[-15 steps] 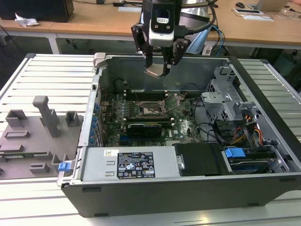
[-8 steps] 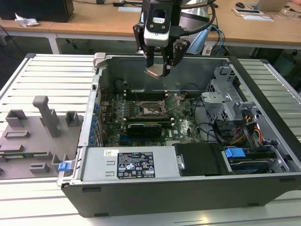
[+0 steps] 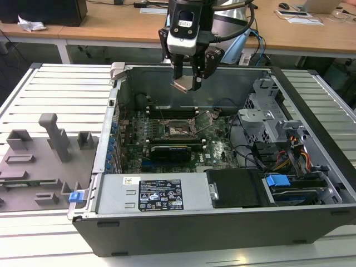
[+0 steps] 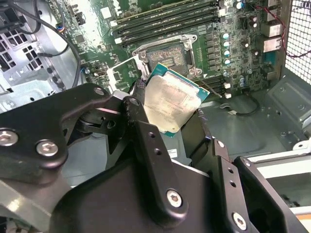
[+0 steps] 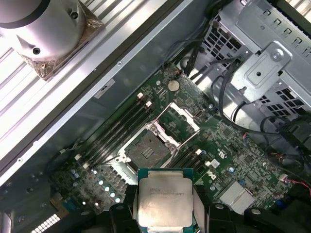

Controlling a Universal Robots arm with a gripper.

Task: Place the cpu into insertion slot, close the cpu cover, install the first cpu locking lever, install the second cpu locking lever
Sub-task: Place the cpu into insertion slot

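Observation:
My gripper (image 3: 187, 82) hangs over the open computer case, shut on the cpu (image 3: 181, 85), which it holds by two opposite edges. The cpu (image 5: 164, 203) is a square chip with a dull silver top and a green border, also seen in the second wrist view (image 4: 172, 98). Below it on the green board lies the insertion slot (image 3: 179, 131), open with a dark centre (image 5: 146, 151) (image 4: 168, 56). The cpu cover (image 5: 178, 119), a silver frame with a window, is swung open beside the slot (image 4: 121, 74). The chip is well above the slot and touches nothing else.
Long black memory slots (image 5: 121, 127) flank the slot. A black card (image 3: 169, 151) lies in front of it. A grey drive cage (image 3: 267, 119) with cables fills the exterior view's right. The power supply (image 3: 158, 194) is at the front. A grey fixture tray (image 3: 44, 158) lies outside the case.

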